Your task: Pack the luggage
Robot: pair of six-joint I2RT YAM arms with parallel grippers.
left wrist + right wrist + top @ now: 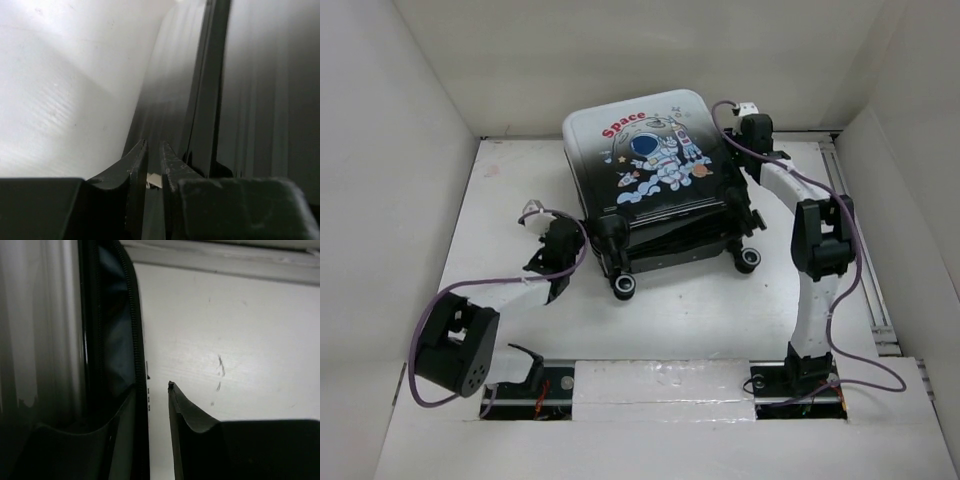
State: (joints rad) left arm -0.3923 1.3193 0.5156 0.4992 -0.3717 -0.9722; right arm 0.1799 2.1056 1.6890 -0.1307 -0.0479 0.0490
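The luggage (650, 150) lies at the back middle of the table, astronaut print up, lid almost down with a dark gap along its near side. My left gripper (582, 237) is at its left edge; in the left wrist view (154, 160) the fingers are nearly together beside the shell (260, 100), with a small pale piece in the slit. My right gripper (733, 195) is at the right edge. In the right wrist view it (151, 387) is nearly shut, astride the zipper rim (136, 330), one finger against the dark lining (112, 315), the other over the table.
Two caster wheels (624, 287) (748, 260) stick out at the suitcase's near side. White walls enclose the table (510, 200) on the left, back and right. A metal rail (865, 260) runs along the right side.
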